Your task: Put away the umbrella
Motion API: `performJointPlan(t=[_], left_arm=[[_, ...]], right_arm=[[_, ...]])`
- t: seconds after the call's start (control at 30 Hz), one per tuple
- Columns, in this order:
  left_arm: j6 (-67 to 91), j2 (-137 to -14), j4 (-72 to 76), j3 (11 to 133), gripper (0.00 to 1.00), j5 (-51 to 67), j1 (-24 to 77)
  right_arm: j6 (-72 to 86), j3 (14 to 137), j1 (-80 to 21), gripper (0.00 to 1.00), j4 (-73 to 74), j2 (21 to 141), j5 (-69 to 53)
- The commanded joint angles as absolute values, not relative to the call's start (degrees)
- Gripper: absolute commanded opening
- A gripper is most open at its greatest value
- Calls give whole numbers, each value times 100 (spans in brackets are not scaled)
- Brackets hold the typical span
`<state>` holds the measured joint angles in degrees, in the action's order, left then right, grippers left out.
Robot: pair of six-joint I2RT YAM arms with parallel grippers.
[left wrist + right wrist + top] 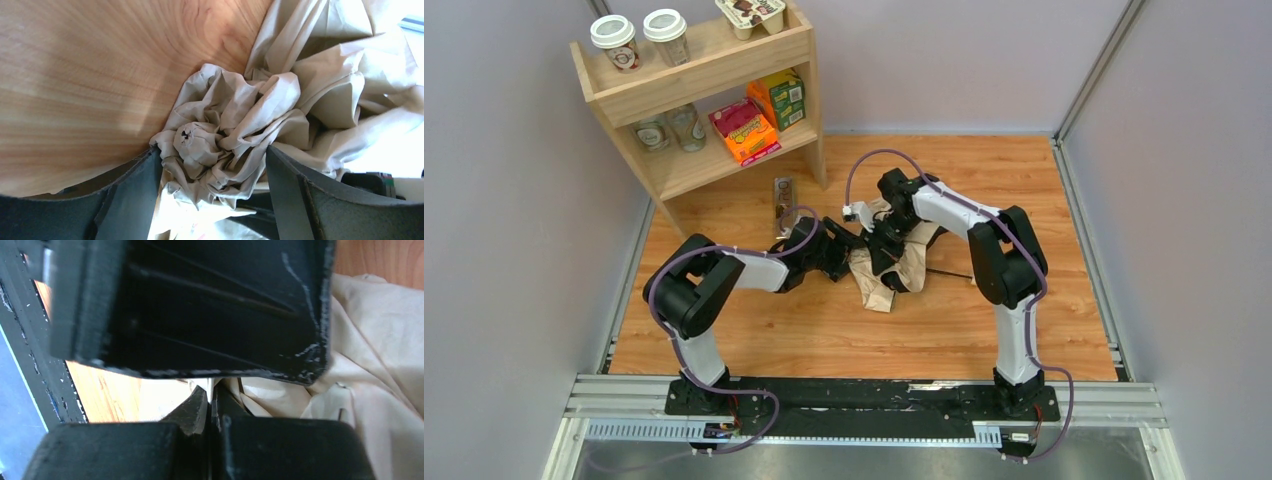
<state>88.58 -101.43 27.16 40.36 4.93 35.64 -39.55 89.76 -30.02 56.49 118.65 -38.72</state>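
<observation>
L fingers [134, 200] spread w/ bunched umbrella [225, 125] between; R fingers [192, 412] pinching its cloth.

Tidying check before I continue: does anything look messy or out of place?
The umbrella lies on the table with its canopy crumpled in a heap. A small item lies beside the shelf, not on it.

1. I can read no text, brand or number in any of my views.
2. Printing shows on the cups [614, 42] atop the wooden shelf [704, 68], and on the orange box [746, 130] and green box [782, 98] inside it. All of it is too small to read.
</observation>
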Motion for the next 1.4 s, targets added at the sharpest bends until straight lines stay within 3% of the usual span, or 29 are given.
performJointPlan(t=[0.0,0.07,0.13,0.2,0.27,0.37,0.4,0.47,0.53,0.67,0.8,0.93,1.17,1.37], left_arm=[[8982,-10423,1731,4413,79,440,3586],[9035,-10476,1932,4290,64,247,3586],[8939,-10511,2161,4202,41,150,3586],[8860,-10564,2406,4114,25,193,3586],[8789,-10556,2688,4000,11,307,3586],[8727,-10442,2883,3806,0,413,3586],[8736,-10389,2909,3701,0,430,3586],[8728,-10179,2857,3490,0,448,3586],[8745,-9933,2366,3419,0,509,3586],[8779,-9449,1224,3472,0,685,3586],[8833,-9246,722,3498,0,694,3586],[8974,-9237,615,3498,0,817,3586],[9035,-9053,229,3568,0,765,3577],[9158,-9114,71,3603,0,975,3542]], right_arm=[[-3929,9070,-3006,0,5512,11707,-4070],[-3903,9062,-3050,0,5449,11655,-4043],[-3841,9044,-3093,0,5371,11619,-3947],[-3727,9018,-3129,0,5239,11593,-3815],[-3604,9009,-3173,0,5133,11575,-3718],[-3140,8869,-3208,0,4721,11365,-3377],[-2955,8799,-3217,1,4572,11225,-3227],[-2577,8605,-3217,16,4238,10944,-2710],[-2190,8508,-3226,23,4061,10654,-1973],[-1644,8228,-3252,59,4008,9890,-409],[-1407,8121,-3602,68,4235,9361,1446],[-1520,7832,-4436,72,4456,8712,2318],[-1933,6261,-6440,83,2965,7349,2040],[-2196,5160,-7066,89,1672,7373,1732]])
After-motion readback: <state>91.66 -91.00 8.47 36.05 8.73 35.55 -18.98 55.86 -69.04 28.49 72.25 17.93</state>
